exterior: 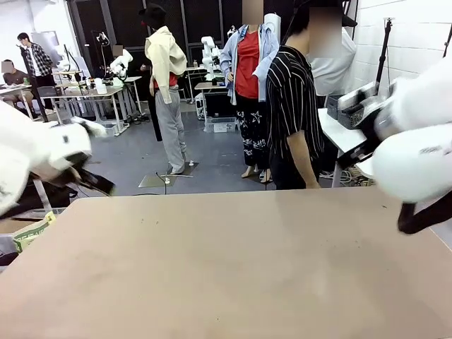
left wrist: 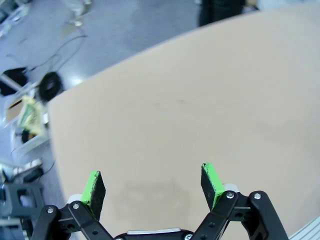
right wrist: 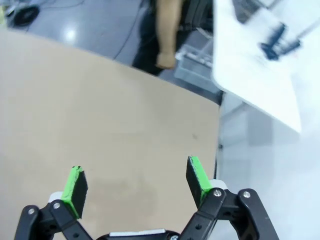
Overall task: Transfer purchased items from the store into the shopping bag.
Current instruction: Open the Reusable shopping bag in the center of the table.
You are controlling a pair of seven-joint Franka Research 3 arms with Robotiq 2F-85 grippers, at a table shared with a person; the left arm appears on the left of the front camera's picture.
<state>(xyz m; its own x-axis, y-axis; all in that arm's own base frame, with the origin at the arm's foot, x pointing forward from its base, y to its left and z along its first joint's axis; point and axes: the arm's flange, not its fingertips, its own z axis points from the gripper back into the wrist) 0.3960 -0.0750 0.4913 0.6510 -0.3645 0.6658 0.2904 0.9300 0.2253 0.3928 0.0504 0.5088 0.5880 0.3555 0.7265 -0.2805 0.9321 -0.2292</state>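
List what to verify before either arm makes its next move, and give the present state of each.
1. Left gripper: jaws wide apart, holding nothing: ok.
2. Right gripper: jaws wide apart, holding nothing: ok.
3. Person's hand off the table, hanging beyond its far edge: ok.
4. Left arm and right arm well apart, one at each side: ok.
5. Item to pick located: cannot tell.

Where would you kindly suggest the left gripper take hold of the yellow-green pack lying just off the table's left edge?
Probably by its upper thin edge, coming from above: the yellow-green pack looks flat and propped at a tilt below the left edge of the table, so the left gripper, open over the table, could straddle that edge. Blur hides finer detail.
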